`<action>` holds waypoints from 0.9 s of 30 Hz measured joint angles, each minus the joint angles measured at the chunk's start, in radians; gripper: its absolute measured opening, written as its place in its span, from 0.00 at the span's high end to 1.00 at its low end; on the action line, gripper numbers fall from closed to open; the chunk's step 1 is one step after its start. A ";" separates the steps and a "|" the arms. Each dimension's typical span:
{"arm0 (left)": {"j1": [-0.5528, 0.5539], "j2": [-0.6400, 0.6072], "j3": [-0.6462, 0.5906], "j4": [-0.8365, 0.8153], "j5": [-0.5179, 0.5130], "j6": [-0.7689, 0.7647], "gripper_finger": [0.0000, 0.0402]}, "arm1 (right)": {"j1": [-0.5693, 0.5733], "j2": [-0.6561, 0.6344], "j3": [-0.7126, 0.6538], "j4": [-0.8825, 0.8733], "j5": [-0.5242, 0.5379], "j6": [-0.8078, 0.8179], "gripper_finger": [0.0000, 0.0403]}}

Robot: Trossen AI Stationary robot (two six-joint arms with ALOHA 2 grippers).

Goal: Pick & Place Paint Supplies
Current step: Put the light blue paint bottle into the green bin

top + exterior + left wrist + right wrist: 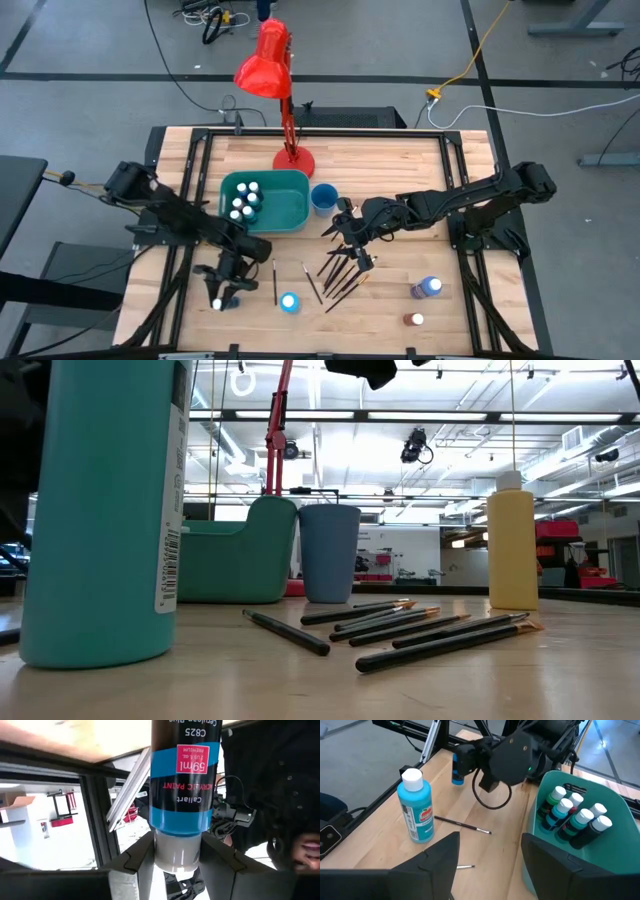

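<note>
My left gripper [223, 288] is near the table's front left corner, shut on a small paint bottle [184, 775] with a dark body, a blue label and a white cap. It also shows far off in the right wrist view [457, 770]. My right gripper [355, 250] hangs open above a loose bunch of dark-handled brushes [340, 272] with nothing between its fingers [440, 860]. The teal bin [285, 205] holds several white-capped bottles [575, 815] standing upright. A light blue bottle [289, 302] stands upright on its base near the front edge. My left gripper pinches the bottle's white cap [177, 852] between its two fingers [137, 862]. The body hangs down from the fingertips, crosswise to the fingers. Whether the bottle touches the table I cannot tell.
A small blue cup [323, 197] stands beside the bin, and a red desk lamp [285, 90] rises behind it. Two more white-capped bottles [428, 289] stand at the front right. A taller yellow bottle [513, 540] shows in the low view. Two brushes lie alone near the light blue bottle.
</note>
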State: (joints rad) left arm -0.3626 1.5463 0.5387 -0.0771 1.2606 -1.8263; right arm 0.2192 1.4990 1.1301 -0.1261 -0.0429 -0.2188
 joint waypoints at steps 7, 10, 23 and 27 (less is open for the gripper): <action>0.001 0.058 0.000 0.006 0.033 -0.010 0.60 | 0.000 0.000 0.000 -0.001 0.000 0.000 0.44; 0.006 0.059 0.000 0.017 0.036 -0.013 0.60 | 0.000 0.000 0.000 -0.001 0.000 0.000 0.44; 0.009 0.059 0.008 0.051 0.052 -0.027 0.59 | 0.000 0.000 0.000 -0.002 0.000 0.000 0.44; 0.009 0.059 0.030 0.052 0.043 -0.002 0.59 | 0.000 0.000 0.000 -0.002 0.000 0.000 0.44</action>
State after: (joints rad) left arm -0.3538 1.6054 0.5686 -0.0255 1.3035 -1.8285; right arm 0.2192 1.4990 1.1301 -0.1276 -0.0425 -0.2192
